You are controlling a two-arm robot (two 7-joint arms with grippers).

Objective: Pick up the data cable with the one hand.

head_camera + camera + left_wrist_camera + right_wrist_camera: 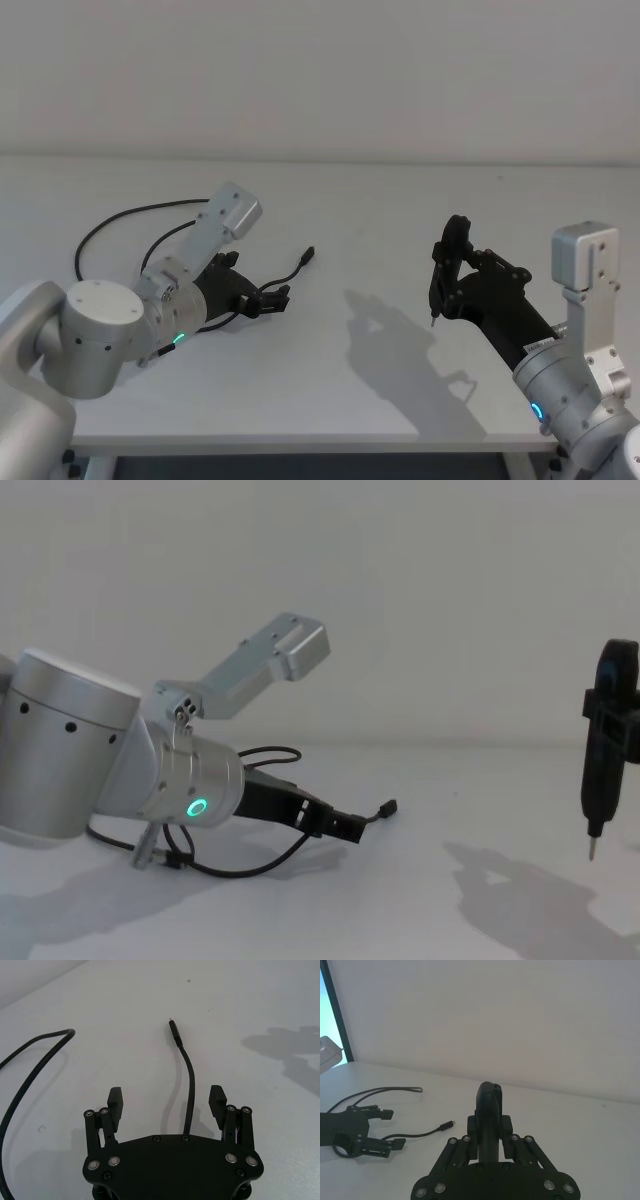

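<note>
Left gripper low, jaws spread astride data cable; right gripper raised, jaws clamping black pin-tipped tool.

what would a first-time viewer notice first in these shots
The left tool, on a thick silver arm with a green glowing ring, sits low over the white table, fingers open either side of the black data cable. The right tool hangs upright at the right, apart from the cable, with its dark shadow on the table near it.
</note>
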